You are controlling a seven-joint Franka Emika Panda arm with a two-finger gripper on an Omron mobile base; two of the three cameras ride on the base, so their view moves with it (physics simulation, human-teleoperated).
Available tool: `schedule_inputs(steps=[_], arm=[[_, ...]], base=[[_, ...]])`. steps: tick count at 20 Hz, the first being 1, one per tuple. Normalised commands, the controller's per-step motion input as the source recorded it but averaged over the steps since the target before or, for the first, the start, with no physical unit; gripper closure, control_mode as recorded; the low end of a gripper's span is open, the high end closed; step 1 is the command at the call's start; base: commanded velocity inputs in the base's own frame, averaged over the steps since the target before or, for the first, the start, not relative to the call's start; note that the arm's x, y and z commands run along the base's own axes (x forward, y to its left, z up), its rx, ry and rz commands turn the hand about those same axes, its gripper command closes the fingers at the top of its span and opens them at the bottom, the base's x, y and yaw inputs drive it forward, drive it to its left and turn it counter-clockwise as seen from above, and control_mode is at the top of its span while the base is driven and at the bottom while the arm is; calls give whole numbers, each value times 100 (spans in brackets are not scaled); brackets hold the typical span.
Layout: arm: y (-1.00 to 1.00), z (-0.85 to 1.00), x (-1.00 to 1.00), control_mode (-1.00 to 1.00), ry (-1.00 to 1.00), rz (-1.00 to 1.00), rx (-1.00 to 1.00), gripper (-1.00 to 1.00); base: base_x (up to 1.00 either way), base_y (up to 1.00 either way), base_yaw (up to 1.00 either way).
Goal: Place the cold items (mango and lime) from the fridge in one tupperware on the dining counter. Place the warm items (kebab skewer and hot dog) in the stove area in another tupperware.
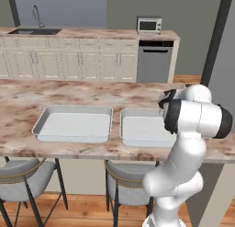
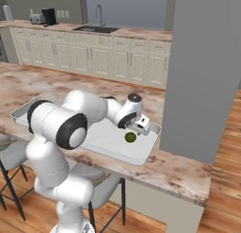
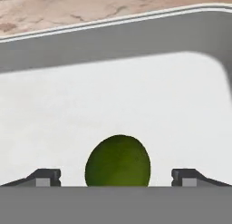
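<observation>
Hand view is showing the gripper (image 3: pixel 117 177) standing wide, its fingertips (image 3: pixel 45 177) clear of the mango (image 3: pixel 118 162) lying inside the right tupperware (image 3: pixel 113 41) on the dining counter (image 3: pixel 68 10).

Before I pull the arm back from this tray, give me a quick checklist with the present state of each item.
1. Fingers spread apart: ok.
2. Fruit free of both fingers, gaps either side: ok.
3. Fruit inside the right tupperware, on its floor: ok.
4. Which fruit: yellowish olive green in the hand view, so probably the mango; cannot tell for sure.
5. Left tupperware holds nothing: ok.
6. Fruit at rest, not rolling: cannot tell.
</observation>
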Motion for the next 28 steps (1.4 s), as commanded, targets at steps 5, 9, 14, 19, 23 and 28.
schedule_inputs(steps=[5, 9, 14, 19, 23, 28], arm=[[15, 96, -100, -100, -35, 10, 0, -100], [57, 100, -100, -100, -6, 15, -7, -100], [97, 99, -86, -100, 18, 13, -25, -100], [82, 79, -76, -100, 30, 4, -25, -100], [23, 8, -100, -100, 10, 0, 0, -100], [-6, 0, -88, -100, -3, -2, 13, -100]], base=[[0, 0, 0], [0, 0, 0], [0, 0, 0], [0, 0, 0], [0, 0, 0], [0, 0, 0]])
